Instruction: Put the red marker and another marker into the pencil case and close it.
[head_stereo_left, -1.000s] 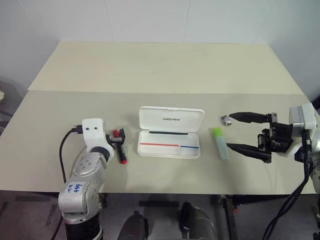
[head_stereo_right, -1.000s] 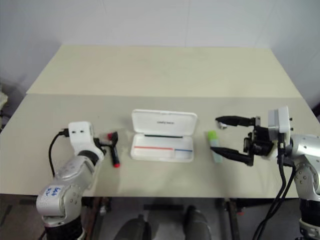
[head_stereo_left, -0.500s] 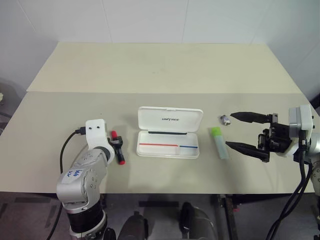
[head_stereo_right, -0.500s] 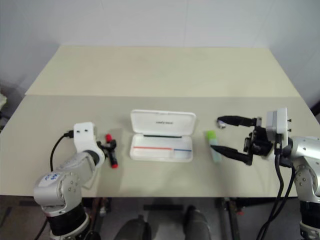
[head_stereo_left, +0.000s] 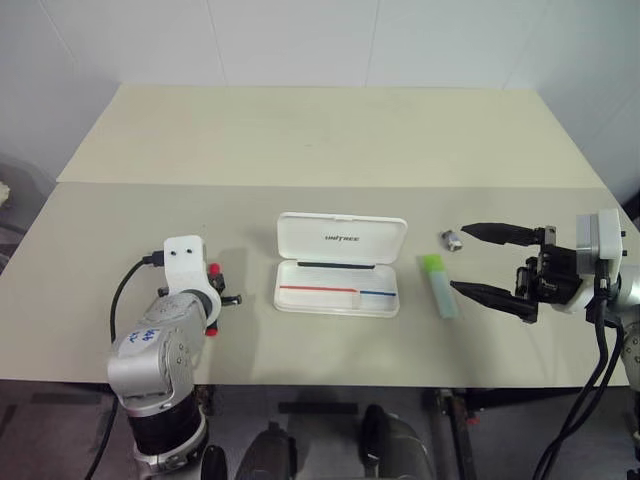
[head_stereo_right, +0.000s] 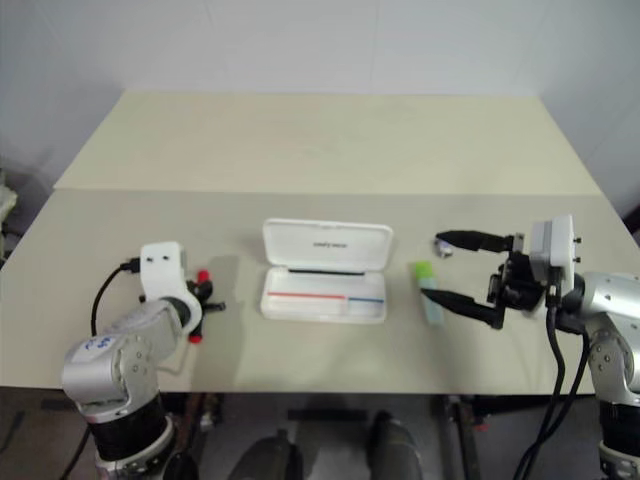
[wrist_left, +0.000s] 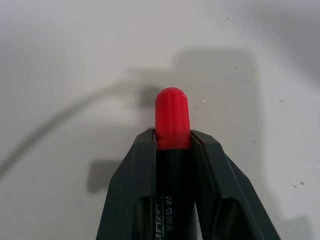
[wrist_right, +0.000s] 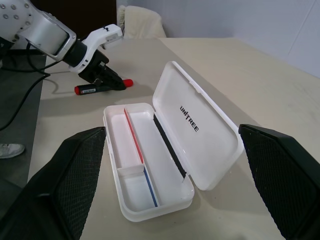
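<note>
Your left tool (wrist_left: 172, 150) clamps red marker (wrist_left: 172, 120) on surface (head_stereo_left: 320, 140); open pencil case (head_stereo_left: 338, 278) lies to its right. Right tool (head_stereo_left: 478, 260) gapes beside green highlighter (head_stereo_left: 439, 285), nearer that.

Between my matt black plastic jaws sits the red marker (wrist_left: 171, 131), ribbed glossy cap protruding over the smooth matt table (wrist_left: 60, 55).

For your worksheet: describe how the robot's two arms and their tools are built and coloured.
Both arms are silver-grey metal with white wrist housings and black cables. The left arm carries blue handwritten marks. Each tool, left tool and right tool, has two black tapering fingers.
</note>
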